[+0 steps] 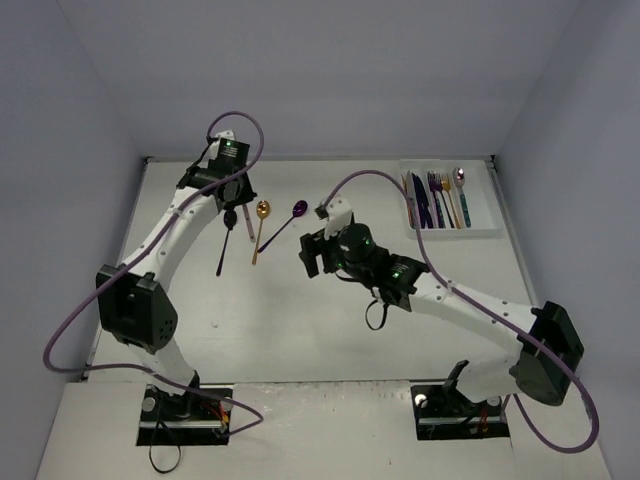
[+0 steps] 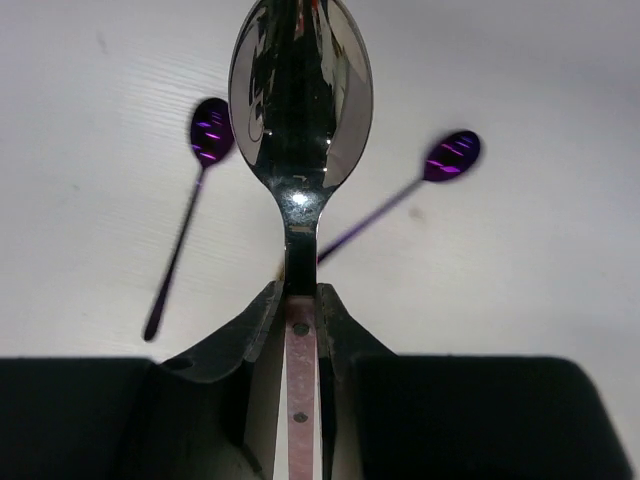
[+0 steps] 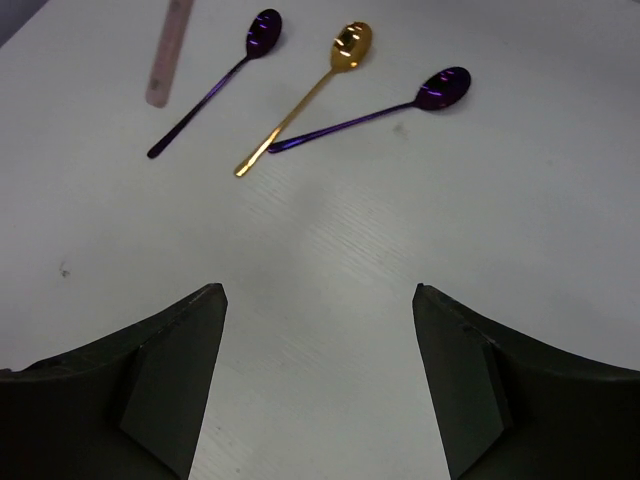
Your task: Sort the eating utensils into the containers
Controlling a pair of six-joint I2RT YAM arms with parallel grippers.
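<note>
Tray (image 1: 487,207) holds several utensils (image 1: 437,200). Left gripper (image 2: 300,293) grasps pink-handled spoon (image 2: 300,100). Right gripper (image 3: 318,370) released; gold spoon (image 3: 300,105), two purple spoons (image 3: 210,90) ahead, unsorted.

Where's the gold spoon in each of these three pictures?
Top: gold spoon, left of centre.
Left wrist: not visible; the held spoon fills the middle.
Right wrist: gold spoon at top centre.
Shared landmark: the purple spoon to its right, in all three.
</note>
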